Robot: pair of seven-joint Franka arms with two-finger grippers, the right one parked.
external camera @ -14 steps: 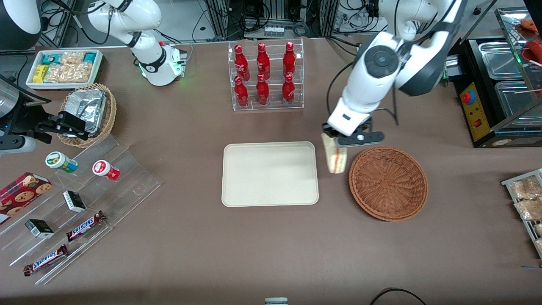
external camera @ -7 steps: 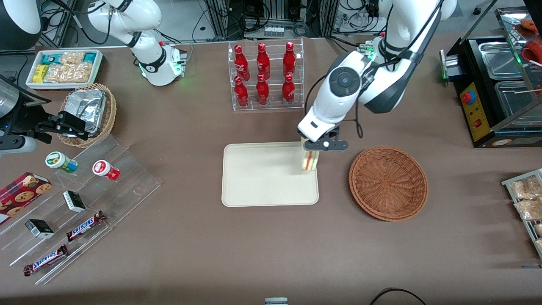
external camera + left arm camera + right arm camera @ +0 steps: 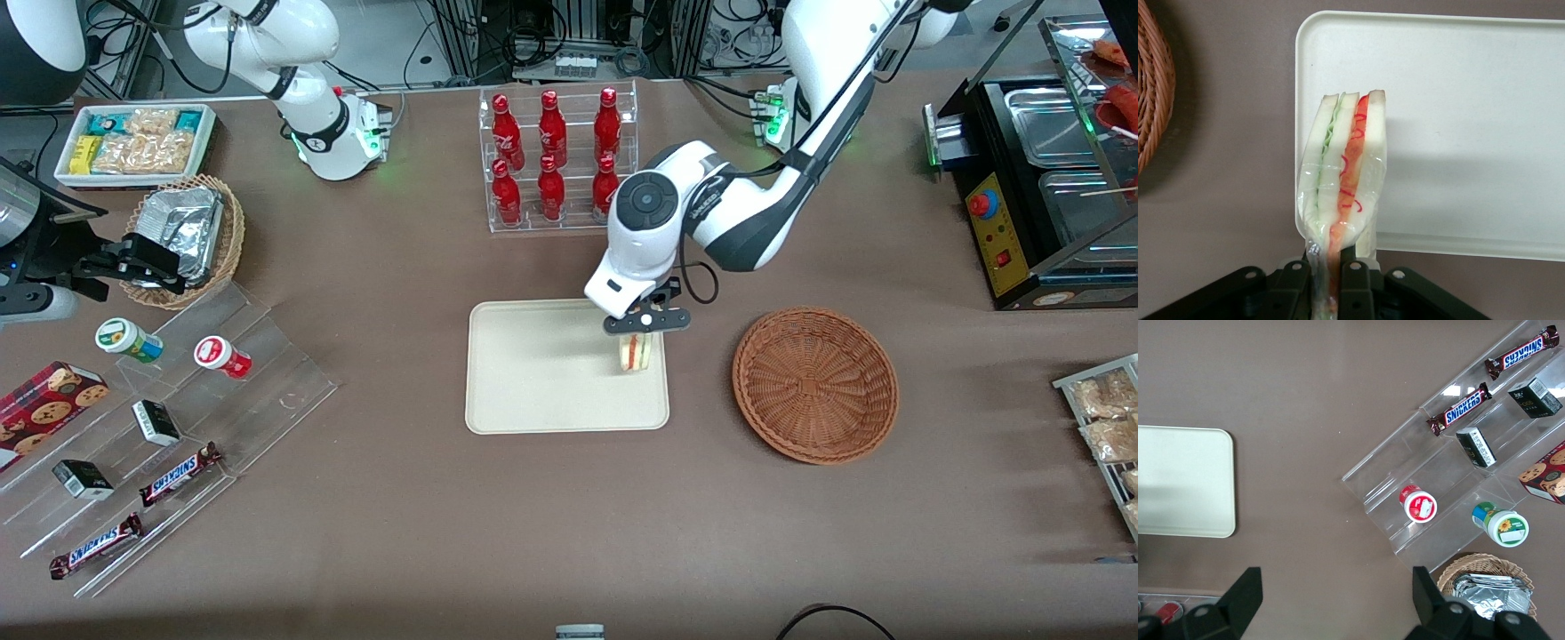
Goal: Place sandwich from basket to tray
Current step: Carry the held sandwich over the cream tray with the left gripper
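We're at the placing step: hand [image 3: 642, 331] is clamped on the sandwich [image 3: 637, 353], holding it upright over the tray [image 3: 533, 391] at the edge nearest the empty basket [image 3: 814, 384]. Next we lower until it's seated, then open and lift clear.

A clear acrylic rack [image 3: 560, 160] holding six red bottles stands on the brown table [image 3: 569, 516]. Toward the parked arm's end, a white bin of snack packets [image 3: 135, 142] sits beside a tan wicker basket [image 3: 191, 240] of foil packets. Nearer the front camera, a stepped acrylic display [image 3: 178, 427] carries two small lidded cups [image 3: 129, 340], two dark boxes [image 3: 156, 421] and two Snickers bars [image 3: 180, 473]; a cookie box [image 3: 44, 409] lies beside it. A metal food warmer [image 3: 1058, 178] stands toward the working arm's end.
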